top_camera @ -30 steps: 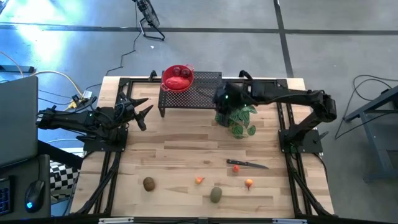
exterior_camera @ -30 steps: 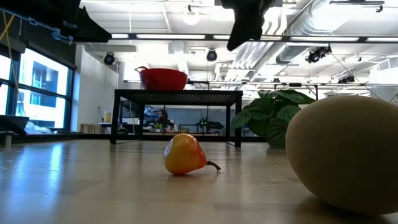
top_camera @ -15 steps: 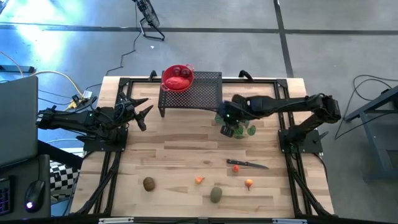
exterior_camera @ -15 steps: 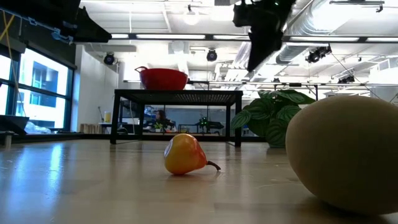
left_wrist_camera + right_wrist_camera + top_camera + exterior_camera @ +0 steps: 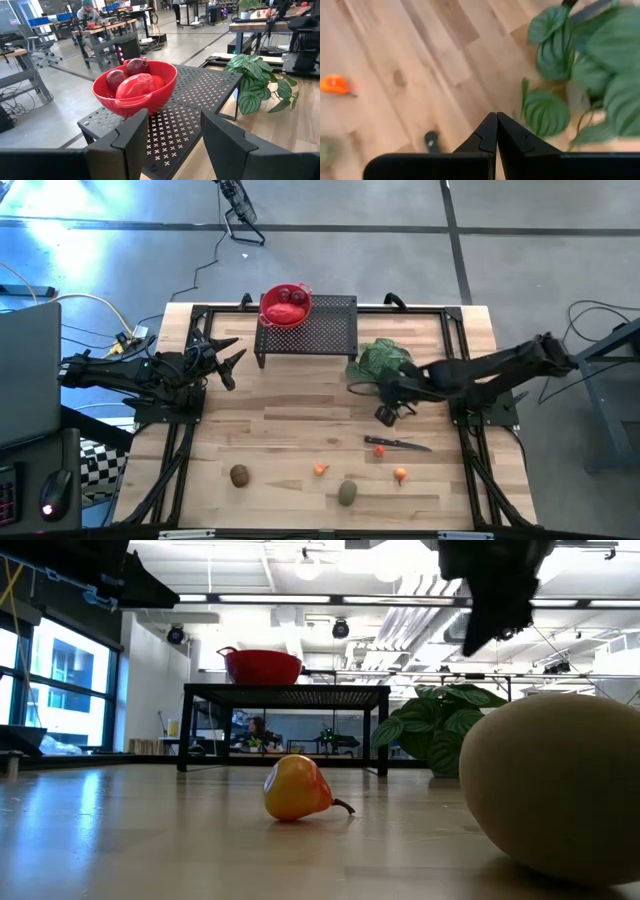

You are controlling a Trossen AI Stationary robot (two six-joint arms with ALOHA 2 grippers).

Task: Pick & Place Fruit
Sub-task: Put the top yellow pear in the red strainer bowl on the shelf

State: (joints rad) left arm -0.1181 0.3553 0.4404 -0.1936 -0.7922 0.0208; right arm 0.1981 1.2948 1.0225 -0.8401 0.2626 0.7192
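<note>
A red bowl (image 5: 285,305) on a black perforated stand (image 5: 325,330) holds one red oblong fruit (image 5: 137,86) and two dark-red round ones (image 5: 116,77). On the table's near part lie a brown oval (image 5: 239,475), an olive-green oval (image 5: 347,493) and two tiny orange pieces (image 5: 320,469) (image 5: 400,475). The low view shows one orange piece (image 5: 298,788) and the olive oval (image 5: 555,785) close up. My right gripper (image 5: 385,415) (image 5: 496,131) is shut and hangs over bare wood between the plant and the knife. My left gripper (image 5: 228,360) (image 5: 172,142) is open, left of the stand, facing the bowl.
A green leafy plant (image 5: 380,360) stands right of the stand, just beyond my right gripper. A black-handled knife (image 5: 402,445) lies nearer than that gripper, with a small red piece (image 5: 380,450) at its handle. Bare wood lies at the table's middle.
My right gripper has swung from above the plant by the stand toward the table's near and right side, and now hangs over bare wood close to the knife. The plant, which the arm covered, now mostly shows. The left arm and the fruit have kept still.
</note>
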